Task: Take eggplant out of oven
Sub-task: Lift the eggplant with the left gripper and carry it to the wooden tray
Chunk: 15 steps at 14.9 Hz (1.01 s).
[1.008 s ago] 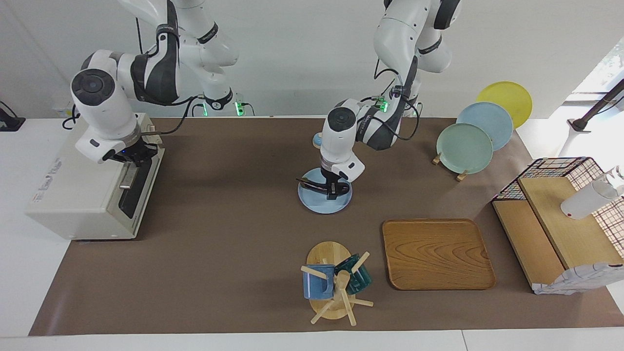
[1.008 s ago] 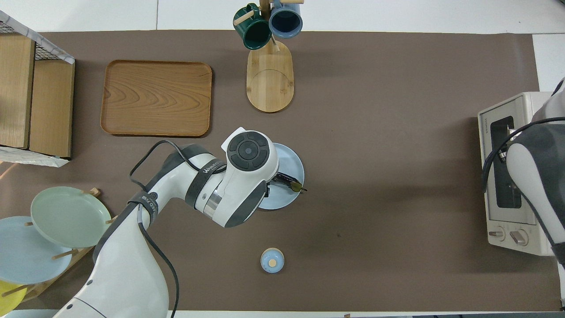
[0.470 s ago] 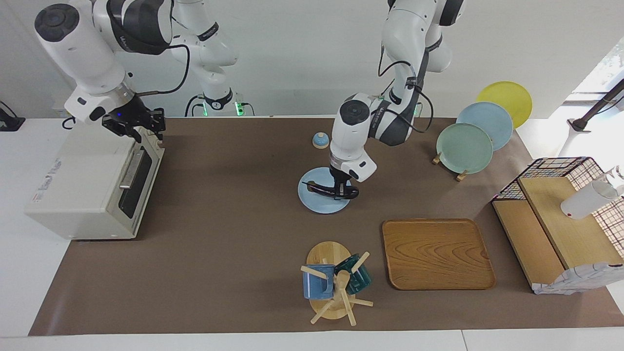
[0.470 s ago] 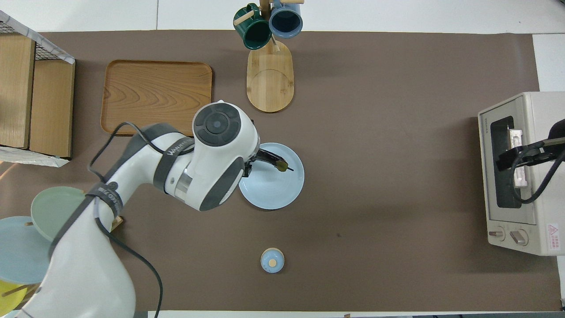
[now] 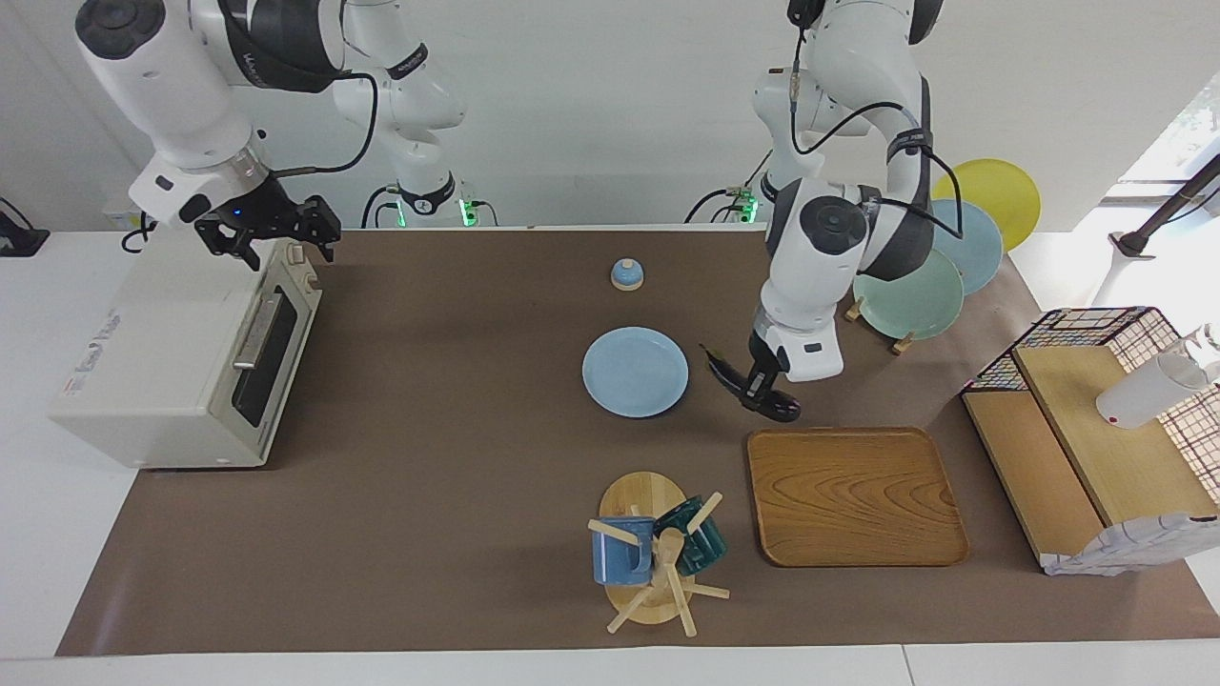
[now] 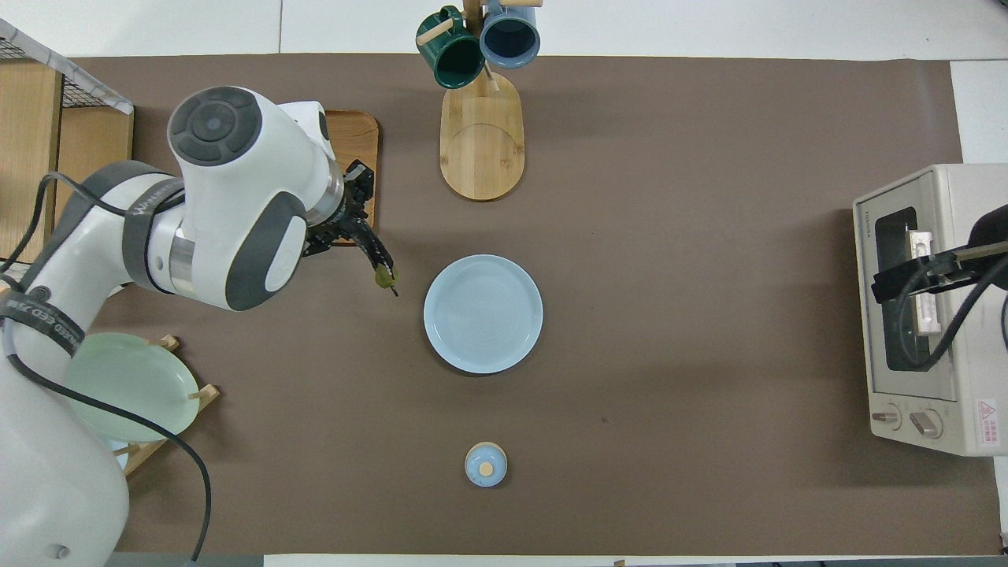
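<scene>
My left gripper (image 5: 762, 383) is shut on the eggplant (image 5: 729, 370), a slim, dark, glossy one that hangs tilted in the air over the brown mat, between the blue plate (image 5: 635, 372) and the wooden tray (image 5: 853, 495). In the overhead view the eggplant (image 6: 372, 250) sticks out of the left gripper (image 6: 346, 219), stem end toward the plate. The cream oven (image 5: 162, 362) stands at the right arm's end of the table with its dark glass door shut. Above its top front edge my right gripper (image 5: 276, 236) hangs open and holds nothing.
A mug tree (image 5: 658, 553) with two mugs stands farther from the robots than the plate. A small blue knob (image 5: 626, 274) lies nearer to them. A rack of plates (image 5: 905, 291) and a wire-mesh wooden shelf (image 5: 1096, 429) fill the left arm's end.
My left gripper closed on the eggplant, lifted it off the blue plate and carried it toward the wooden tray. My right gripper rose from the oven door and opened.
</scene>
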Motion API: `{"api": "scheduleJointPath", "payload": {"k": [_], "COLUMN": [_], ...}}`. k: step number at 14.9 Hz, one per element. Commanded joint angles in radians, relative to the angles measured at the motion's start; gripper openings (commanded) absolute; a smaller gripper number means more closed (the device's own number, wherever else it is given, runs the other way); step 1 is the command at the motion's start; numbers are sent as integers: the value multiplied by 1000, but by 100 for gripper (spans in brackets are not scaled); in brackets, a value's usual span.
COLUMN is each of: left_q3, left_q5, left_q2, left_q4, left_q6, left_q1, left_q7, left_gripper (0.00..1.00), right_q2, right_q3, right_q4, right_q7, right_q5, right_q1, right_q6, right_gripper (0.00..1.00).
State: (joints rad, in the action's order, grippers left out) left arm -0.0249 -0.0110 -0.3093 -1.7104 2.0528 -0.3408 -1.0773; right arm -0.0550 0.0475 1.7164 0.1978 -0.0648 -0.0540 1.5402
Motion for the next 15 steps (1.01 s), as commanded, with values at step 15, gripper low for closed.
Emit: {"api": "scheduleJointPath", "payload": {"k": [15], "left_q3": [-10], "left_q5": [0], "left_q2": [-290], "left_q4": [244], "left_q6": [73], "left_q1": [197], "left_q7": [818], "left_gripper": [0], "right_q2": [27], "right_q3": [-104], "right_q4": [-66], "right_q7": [-24], "right_q5": [14], "right_q1": [63], "right_q6": [-3], "right_gripper": [100]}}
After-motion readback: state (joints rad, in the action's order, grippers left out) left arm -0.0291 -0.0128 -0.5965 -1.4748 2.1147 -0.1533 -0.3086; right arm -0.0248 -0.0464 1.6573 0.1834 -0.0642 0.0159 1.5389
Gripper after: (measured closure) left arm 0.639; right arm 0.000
